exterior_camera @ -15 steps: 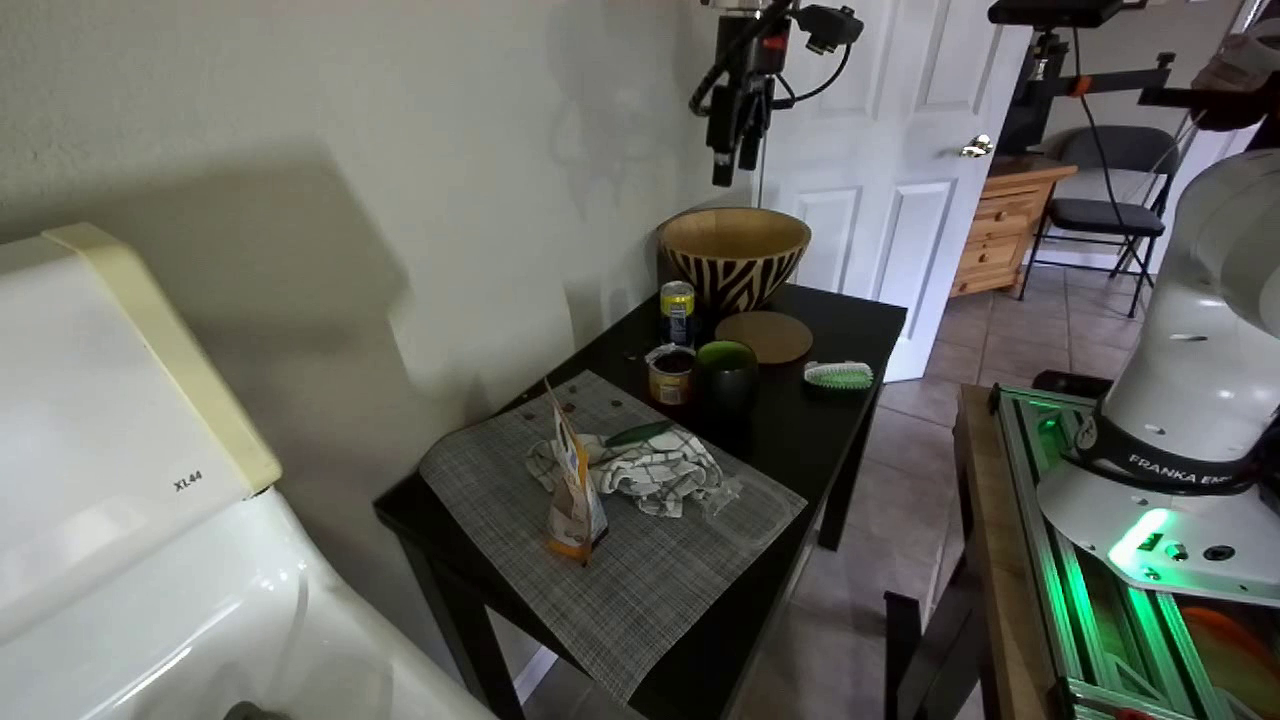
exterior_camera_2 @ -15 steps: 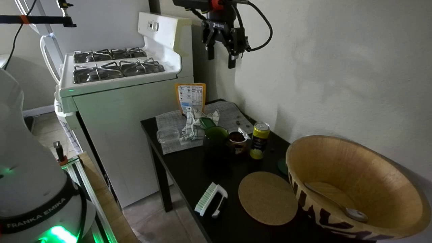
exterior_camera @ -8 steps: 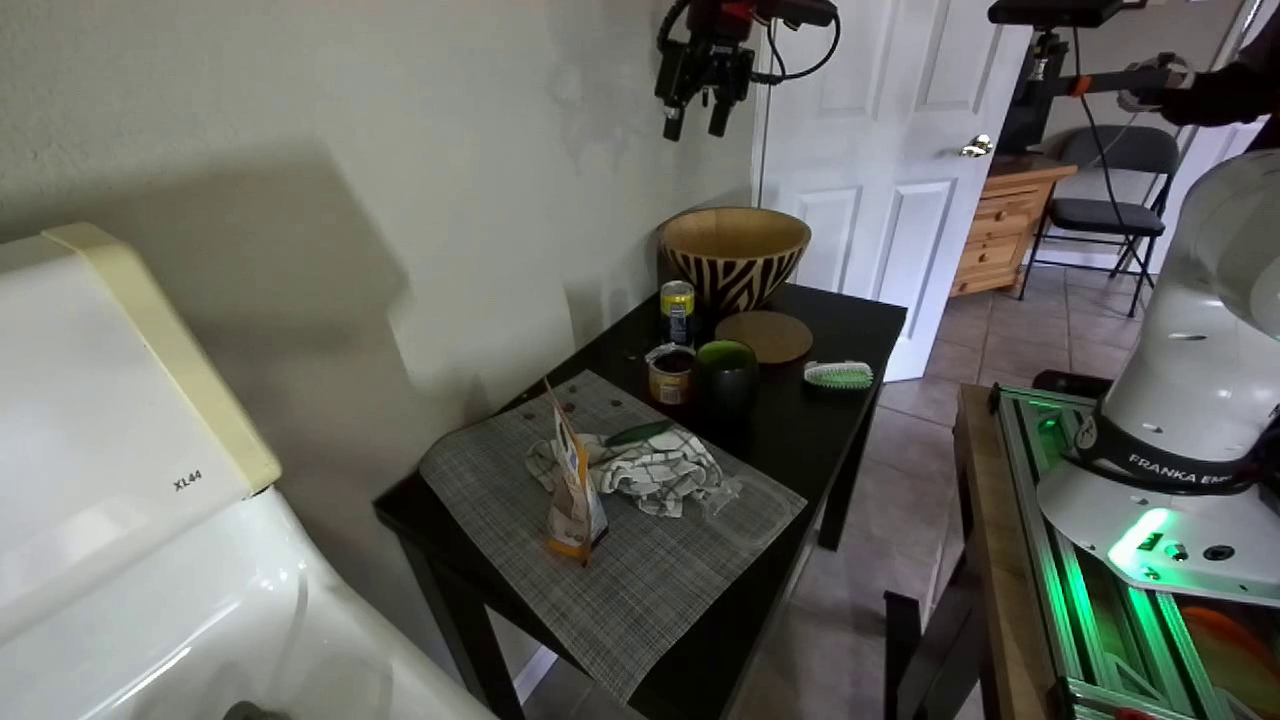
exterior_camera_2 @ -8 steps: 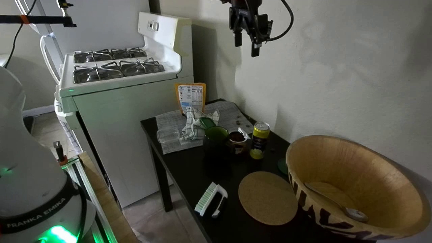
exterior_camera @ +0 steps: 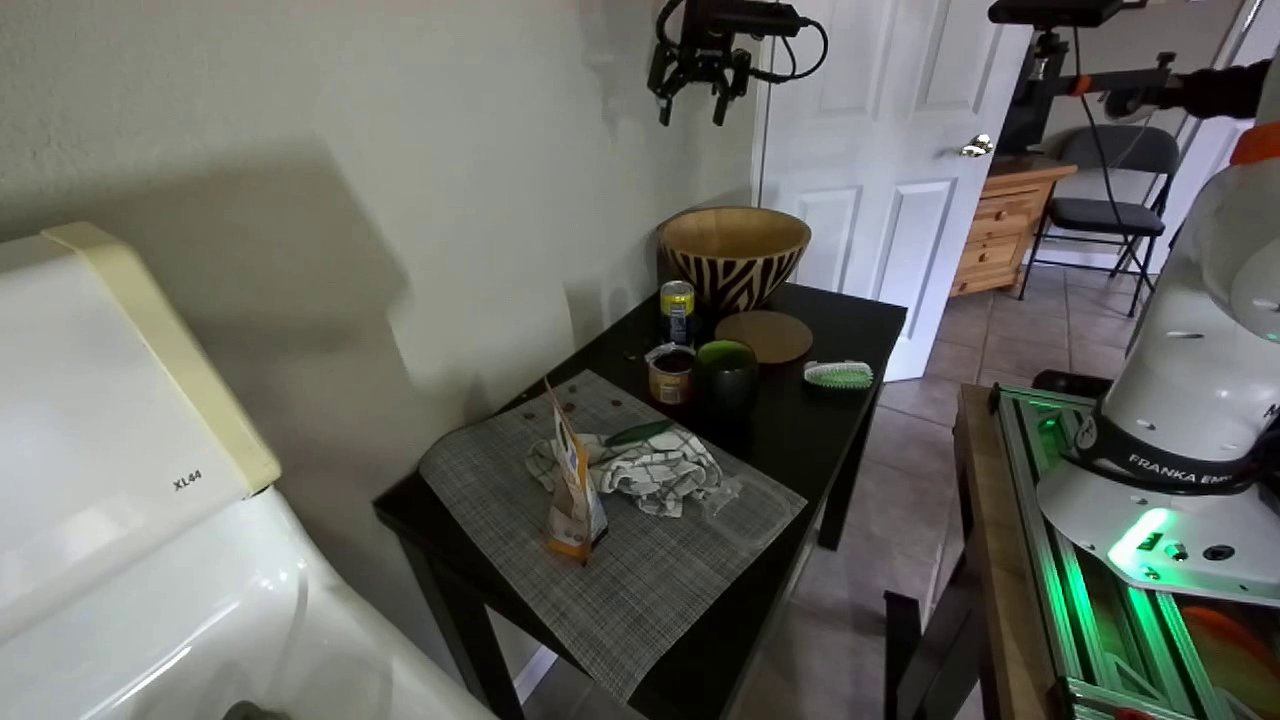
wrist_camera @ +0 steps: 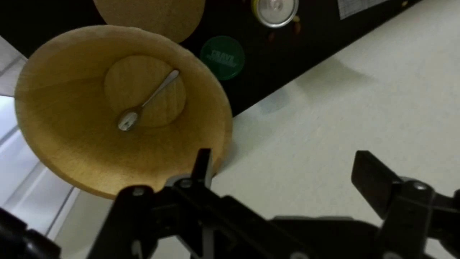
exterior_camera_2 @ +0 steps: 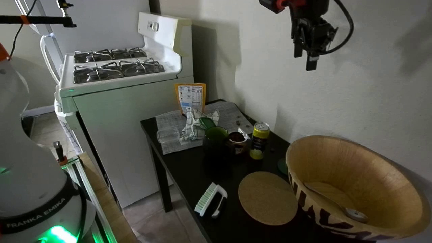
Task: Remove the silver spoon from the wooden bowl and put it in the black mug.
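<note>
Pick not yet made, by the look. Silver metal spoon point(wrist_camera: 149, 99) lies inside large round dark-striped wooden bowl point(wrist_camera: 82, 151), across its floor. Jaws spread wide, holding nothing, up in the air, well apart from both. Left to do, likely: grasp spoon, lift over rim, carry across, lower into rounded black green-lined mug point(exterior_camera: 728, 386), upright on black surface point(exterior_camera: 800, 420).

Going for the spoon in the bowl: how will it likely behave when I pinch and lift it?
The spoon should be stiff, as it looks like metal. Its smooth, shiny surface may slip in the jaws. Nudged, it could swing or rock: the rounded head lies by the sloping wall of the bowl.
</note>
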Controlling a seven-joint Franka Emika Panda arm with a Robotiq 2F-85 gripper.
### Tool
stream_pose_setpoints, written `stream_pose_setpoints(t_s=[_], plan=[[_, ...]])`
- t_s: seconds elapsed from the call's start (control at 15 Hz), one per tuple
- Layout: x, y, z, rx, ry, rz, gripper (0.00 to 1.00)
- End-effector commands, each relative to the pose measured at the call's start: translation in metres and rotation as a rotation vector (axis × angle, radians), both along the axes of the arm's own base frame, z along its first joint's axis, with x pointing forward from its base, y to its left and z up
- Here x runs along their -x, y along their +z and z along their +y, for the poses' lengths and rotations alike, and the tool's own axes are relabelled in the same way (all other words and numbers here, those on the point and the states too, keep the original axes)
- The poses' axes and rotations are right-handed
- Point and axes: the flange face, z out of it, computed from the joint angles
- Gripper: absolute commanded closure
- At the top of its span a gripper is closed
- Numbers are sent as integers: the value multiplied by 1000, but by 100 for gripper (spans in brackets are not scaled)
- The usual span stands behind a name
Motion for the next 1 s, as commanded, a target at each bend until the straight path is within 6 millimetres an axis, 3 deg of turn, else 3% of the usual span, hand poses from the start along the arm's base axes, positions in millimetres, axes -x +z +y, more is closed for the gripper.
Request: stream_pose_setpoints(t_s=[0.0,0.27,0.47,0.53,0.67,0.93], plan=[[-10,-9,-53,49,-192,29,0],[2,-44,-106,114,-393,90,0],[9,-67,-131,146,-536,154,0],[11,-56,-121,118,-452,112,0],[12,-68,-131,130,-496,137,0],[7,-72,-132,135,-508,134,0]])
